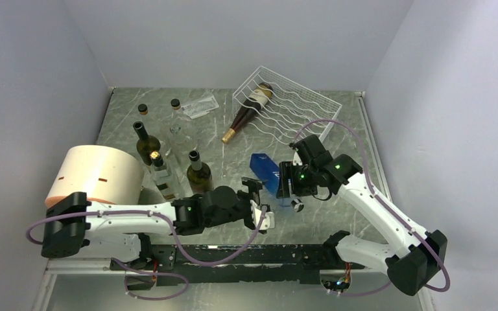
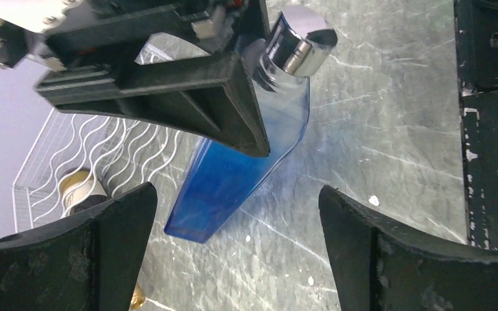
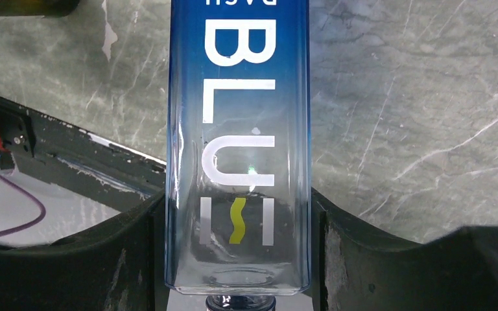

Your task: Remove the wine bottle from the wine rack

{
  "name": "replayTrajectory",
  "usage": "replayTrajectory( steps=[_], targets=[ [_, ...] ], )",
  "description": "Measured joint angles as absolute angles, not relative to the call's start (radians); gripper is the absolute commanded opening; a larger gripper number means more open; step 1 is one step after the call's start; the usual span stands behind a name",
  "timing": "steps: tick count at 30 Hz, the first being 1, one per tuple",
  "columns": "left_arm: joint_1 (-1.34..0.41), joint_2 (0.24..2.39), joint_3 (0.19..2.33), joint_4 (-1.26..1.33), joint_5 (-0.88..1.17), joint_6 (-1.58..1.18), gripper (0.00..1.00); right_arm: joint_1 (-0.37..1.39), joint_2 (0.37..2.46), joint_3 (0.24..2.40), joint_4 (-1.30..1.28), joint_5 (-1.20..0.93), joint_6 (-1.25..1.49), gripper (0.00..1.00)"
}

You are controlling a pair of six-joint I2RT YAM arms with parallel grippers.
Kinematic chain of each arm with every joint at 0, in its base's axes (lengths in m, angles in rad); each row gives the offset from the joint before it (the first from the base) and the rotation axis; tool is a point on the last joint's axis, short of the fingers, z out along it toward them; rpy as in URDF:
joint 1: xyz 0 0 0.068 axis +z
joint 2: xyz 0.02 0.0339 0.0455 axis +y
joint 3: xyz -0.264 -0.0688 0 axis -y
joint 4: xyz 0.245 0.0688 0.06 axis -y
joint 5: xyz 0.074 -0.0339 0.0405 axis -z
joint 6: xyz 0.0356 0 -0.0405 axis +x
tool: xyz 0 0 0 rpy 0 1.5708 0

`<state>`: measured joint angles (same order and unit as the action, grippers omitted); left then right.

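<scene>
The wine bottle, dark with a cream label and gold foil neck, lies in the left cradle of the white wire wine rack at the back, neck poking out toward the front. Its label and the rack show in the left wrist view. My right gripper is shut on a blue square bottle, gripping its clear shoulder end; the bottle is held tilted over the table. My left gripper is open and empty, facing the blue bottle and its chrome cap.
Several upright bottles stand at the left, beside a cream cylinder. A clear plastic bag lies at the back. A black mounting bar runs along the near edge. Grey walls close in three sides.
</scene>
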<state>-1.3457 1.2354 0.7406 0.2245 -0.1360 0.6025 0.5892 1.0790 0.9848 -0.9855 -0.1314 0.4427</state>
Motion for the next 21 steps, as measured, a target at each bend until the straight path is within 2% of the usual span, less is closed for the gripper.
replayTrajectory(
  steps=[10,17,21],
  targets=[
    [-1.345,1.412,0.699,0.491,-0.139,0.667,0.99,0.588,1.026,1.016,-1.042,-0.159,0.433,0.0],
    [-1.327,1.507,0.722,0.58,-0.137,0.664,1.0,0.588,1.0,1.025,-1.068,-0.183,0.427,0.0],
    [-1.31,1.553,0.765,0.583,-0.126,0.65,0.93,0.588,0.989,1.031,-1.076,-0.206,0.422,0.0]
  ],
)
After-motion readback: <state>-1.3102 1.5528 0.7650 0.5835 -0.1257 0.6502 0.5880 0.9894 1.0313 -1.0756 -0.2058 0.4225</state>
